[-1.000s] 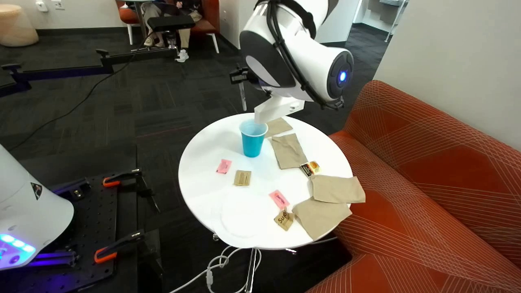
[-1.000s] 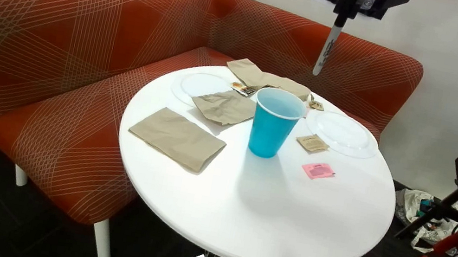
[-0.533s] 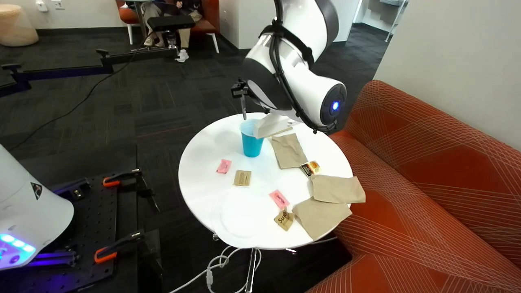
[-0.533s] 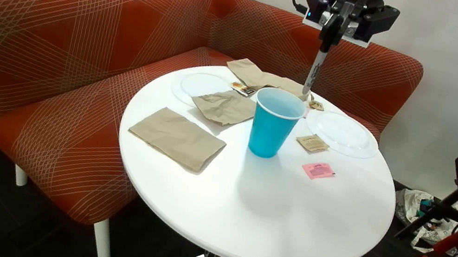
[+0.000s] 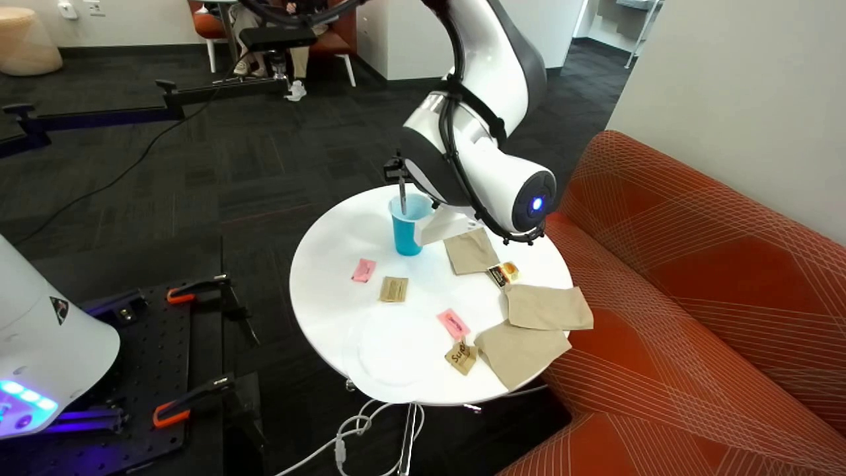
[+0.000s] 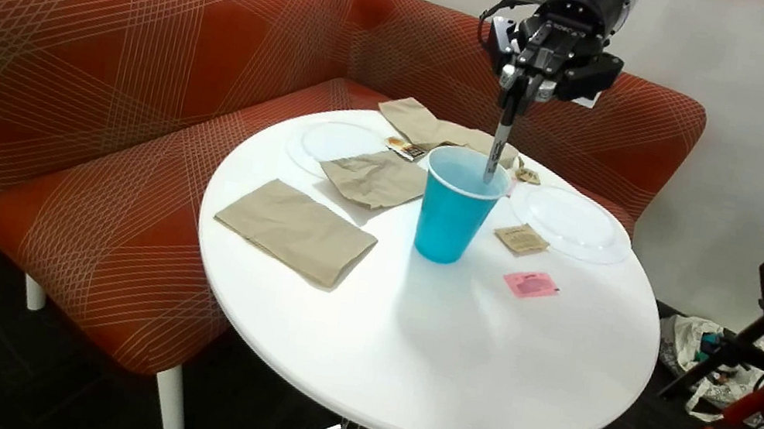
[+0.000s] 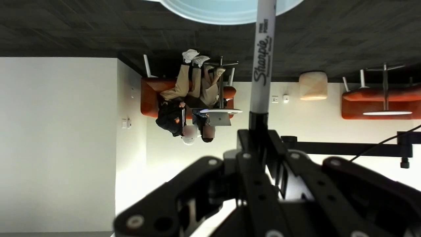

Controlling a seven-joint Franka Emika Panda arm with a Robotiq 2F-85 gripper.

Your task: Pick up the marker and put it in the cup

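Beside a round white worktop (image 6: 446,383), on dark carpet (image 5: 277,158), stands an L-shaped red bench (image 6: 102,63) with pale criss-cross lines. Brown napkins (image 6: 296,231), pink packets (image 5: 363,270), tan packets (image 5: 394,289) and a black-and-yellow packet (image 5: 505,272) lie scattered on the worktop, along with two clear discs (image 6: 573,223). The cup (image 6: 452,219), blue, stands upright among them. Above its mouth is the claw (image 7: 259,133), clamped on the black end of the marker (image 6: 497,148), which points down with a slight lean. In both exterior views the marker's lower end shows inside the cup's rim; whether it touches the side I cannot tell. The arm (image 5: 479,165), white and black, hangs over the worktop, and below lies a white cable (image 5: 340,451). The wrist view stands upside down: there the marker, white and printed "Sharpie", runs from the claw toward the cup's pale rim, and in the background two people (image 7: 169,116) sit on a red seat (image 7: 150,98), a laptop (image 7: 219,119) near them.
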